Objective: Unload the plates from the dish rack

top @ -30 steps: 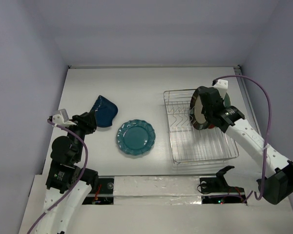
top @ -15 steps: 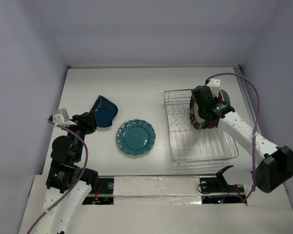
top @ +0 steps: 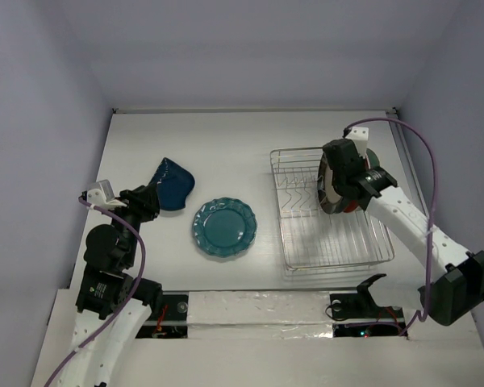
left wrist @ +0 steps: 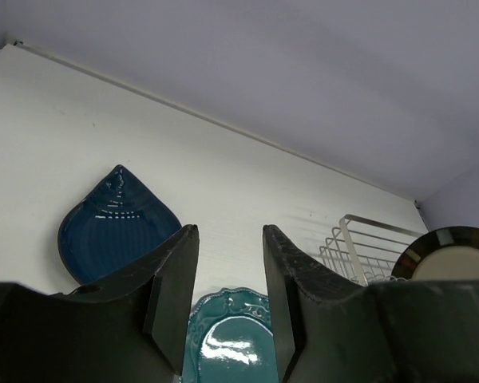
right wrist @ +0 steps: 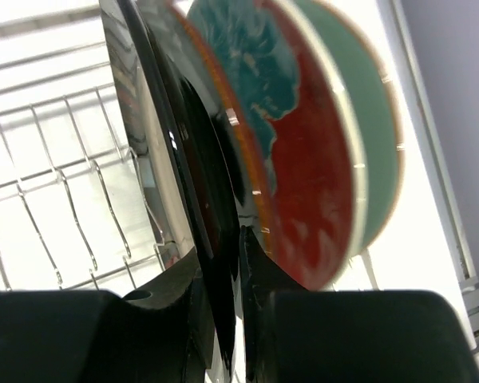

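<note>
Pinching the cream plate's [left wrist: 455, 263] dark patterned rim in the dish rack [top: 331, 234], the right gripper [right wrist: 222, 267] clamps tight; the left gripper [left wrist: 230, 239] hangs parted, empty, near a dark blue plate [left wrist: 116, 223].

Racked plates [top: 331, 210] largely behind the right hand [top: 336, 181], their count perhaps three, lower rims unseen.

We narrowed our right gripper [right wrist: 222, 255] onto the edge of the cream round plate with dark patterned rim [right wrist: 188, 136] upright in the silver wire dish rack [top: 306, 234], wrist swung left then back, purple cable [top: 423, 161] loop shifted.
</note>
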Tool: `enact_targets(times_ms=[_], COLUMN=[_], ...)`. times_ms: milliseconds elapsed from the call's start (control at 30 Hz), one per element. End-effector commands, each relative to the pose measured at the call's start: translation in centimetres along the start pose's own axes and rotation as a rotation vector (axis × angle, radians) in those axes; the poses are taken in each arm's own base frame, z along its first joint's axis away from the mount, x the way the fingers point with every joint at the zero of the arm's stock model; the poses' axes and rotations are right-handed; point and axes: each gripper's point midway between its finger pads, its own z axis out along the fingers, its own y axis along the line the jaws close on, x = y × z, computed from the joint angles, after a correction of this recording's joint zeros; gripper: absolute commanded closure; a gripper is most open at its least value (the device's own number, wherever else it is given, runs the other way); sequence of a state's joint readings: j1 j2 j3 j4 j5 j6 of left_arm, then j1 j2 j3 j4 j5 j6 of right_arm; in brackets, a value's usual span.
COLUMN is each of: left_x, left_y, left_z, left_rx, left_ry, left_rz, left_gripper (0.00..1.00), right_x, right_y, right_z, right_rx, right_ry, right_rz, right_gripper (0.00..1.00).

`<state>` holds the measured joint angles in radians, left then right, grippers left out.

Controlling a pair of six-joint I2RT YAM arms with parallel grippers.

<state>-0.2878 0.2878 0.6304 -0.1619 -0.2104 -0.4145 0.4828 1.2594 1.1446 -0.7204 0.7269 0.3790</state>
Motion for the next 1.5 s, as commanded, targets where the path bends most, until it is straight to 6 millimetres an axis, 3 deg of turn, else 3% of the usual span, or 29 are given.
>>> enact_targets(times_ms=[0,300,433,533,633,700,733,833,900,933,967,1067,1167,1333,1467], left_x=[-0.6,-0.7,-0.7,-0.7,-0.7,-0.8,-0.7,-0.7,-0.7,-0.6,-0.6,-0.6,-0.7,-0.7,-0.6], left_y=[-0.3,-0.4,-0.4,-0.2,-0.2,-0.2,-0.2,-0.2,-0.2,-0.1,-0.1,-0.2,-0.1,-0.1,-0.1], left_z=[0.3,0.2,0.2,0.3,0.3,0.3,0.3,0.3,0.3,0.4,0.3,0.4,0.3,0.3,0.3], left_rx=[0.013,0.015,0.015,0.006,0.005,0.006,0.005,0.004,0.004,0.002,0.003,0.003,0.005,0.004,0.004], left_ry=[-0.026,-0.03,-0.031,-0.033,-0.031,-0.033,-0.031,-0.03,-0.029,-0.026,-0.027,-0.027,-0.03,-0.03,-0.029], left_rz=[-0.007,-0.008,-0.008,-0.007,-0.005,-0.007,-0.008,-0.006,-0.007,-0.007,-0.006,-0.007,-0.008,-0.006,-0.007], left_gripper=[0.65,0.65,0.65,0.65,0.65,0.65,0.65,0.65,0.65,0.65,0.65,0.65,0.65,0.65,0.65], right_x=[-9.0,-12.4,-13.7,-14.1,-14.1,-13.3,-12.8,-11.1,-9.5,-9.1,-8.1,-6.8,-4.5,-0.7,1.5], right_y=[-1.9,-3.6,-2.8,-1.0,2.5,6.0,8.1,13.6,16.9,18.4,20.0,23.0,25.7,29.2,30.4], right_z=[-4.9,-9.6,-11.8,-12.8,-13.5,-14.6,-14.4,-17.2,-17.7,-18.9,-18.4,-20.1,-20.4,-19.2,-17.2], right_rx=[-0.072,-0.203,-0.332,-0.45,-0.613,-0.774,-0.846,-1.114,-1.209,-1.266,-1.279,-1.394,-1.478,-1.501,-1.465], right_ry=[-0.261,-0.402,-0.448,-0.454,-0.434,-0.395,-0.374,-0.302,-0.227,-0.213,-0.168,-0.116,-0.023,0.101,0.168], right_rz=[0.248,0.362,0.393,0.396,0.399,0.375,0.383,0.358,0.322,0.314,0.294,0.271,0.244,0.212,0.205], right_gripper=[1.0,1.0,1.0,1.0,1.0,1.0,1.0,1.0,1.0,1.0,1.0,1.0,1.0,1.0,1.0])
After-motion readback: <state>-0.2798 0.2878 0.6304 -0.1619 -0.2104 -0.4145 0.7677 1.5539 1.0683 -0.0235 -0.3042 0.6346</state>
